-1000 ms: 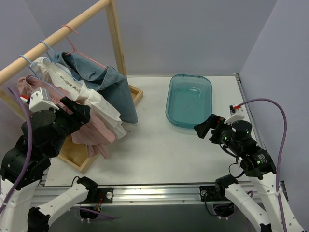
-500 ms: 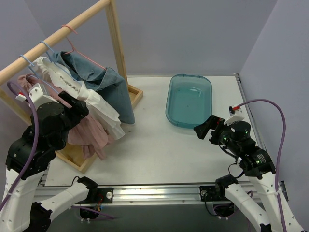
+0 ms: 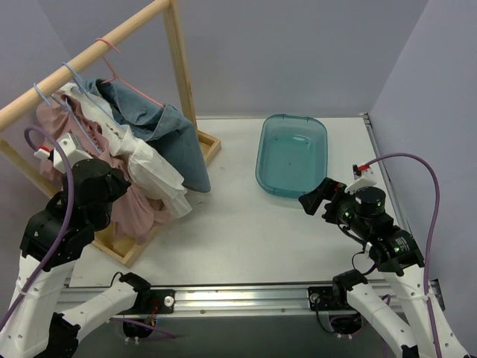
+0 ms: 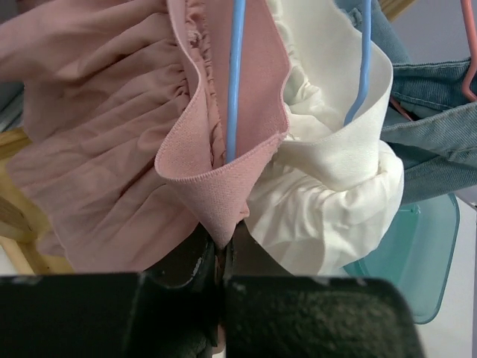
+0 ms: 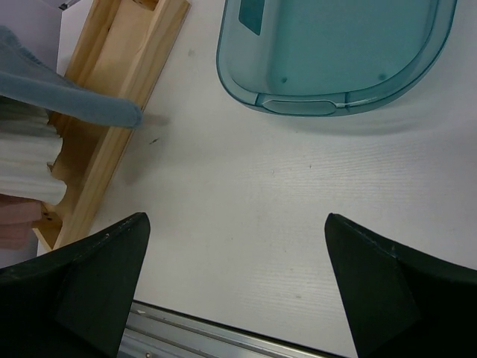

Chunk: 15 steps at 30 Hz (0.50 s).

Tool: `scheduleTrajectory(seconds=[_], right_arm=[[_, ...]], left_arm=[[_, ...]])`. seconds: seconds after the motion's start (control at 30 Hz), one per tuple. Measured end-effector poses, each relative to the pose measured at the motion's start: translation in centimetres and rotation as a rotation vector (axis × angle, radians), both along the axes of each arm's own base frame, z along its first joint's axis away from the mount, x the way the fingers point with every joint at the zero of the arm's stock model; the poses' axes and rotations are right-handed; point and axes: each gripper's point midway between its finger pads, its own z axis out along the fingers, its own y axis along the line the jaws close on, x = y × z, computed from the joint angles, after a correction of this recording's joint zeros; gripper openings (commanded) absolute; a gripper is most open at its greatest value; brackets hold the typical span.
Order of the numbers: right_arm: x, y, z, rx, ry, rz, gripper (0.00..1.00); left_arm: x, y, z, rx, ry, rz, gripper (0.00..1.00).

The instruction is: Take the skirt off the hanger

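Observation:
The pink skirt (image 4: 97,149) hangs on a blue hanger (image 4: 235,82) at the left end of the wooden rail (image 3: 89,56). Its elastic waistband is folded into a point that runs down between my left gripper's jaws. My left gripper (image 4: 223,250) is shut on that fold of the skirt (image 3: 138,205). From above, its fingertips are buried in the cloth beside the hanger (image 3: 45,101). My right gripper (image 5: 235,276) stands wide open over bare table, holding nothing, right of the rack (image 3: 309,200).
A white garment (image 4: 328,164) on a second blue hanger and a denim garment (image 3: 179,138) on a pink hanger crowd the skirt's right side. The rack's wooden base (image 5: 112,127) lies on the table. A teal tub (image 3: 292,153) sits at the back centre.
My left gripper has gone from open to shut on the pink skirt's waistband, and the left arm has shifted in under the rail. The right arm has not moved.

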Motion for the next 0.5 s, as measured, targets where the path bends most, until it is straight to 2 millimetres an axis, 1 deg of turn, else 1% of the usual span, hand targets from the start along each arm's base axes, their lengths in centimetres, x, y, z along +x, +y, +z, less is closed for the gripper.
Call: scheduleTrajectory(seconds=[0.2, 0.27, 0.5], right_arm=[[0.0, 0.0, 0.0, 0.000, 0.000, 0.000, 1.00], [0.0, 0.0, 0.0, 0.000, 0.000, 0.000, 1.00], [0.0, 0.0, 0.0, -0.001, 0.001, 0.000, 1.00]], left_arm=[[0.1, 0.4, 0.0, 0.048, 0.010, 0.003, 0.02], [0.3, 0.5, 0.4, 0.071, 0.011, 0.008, 0.02], [0.9, 1.4, 4.0, 0.137, -0.039, 0.036, 0.02]])
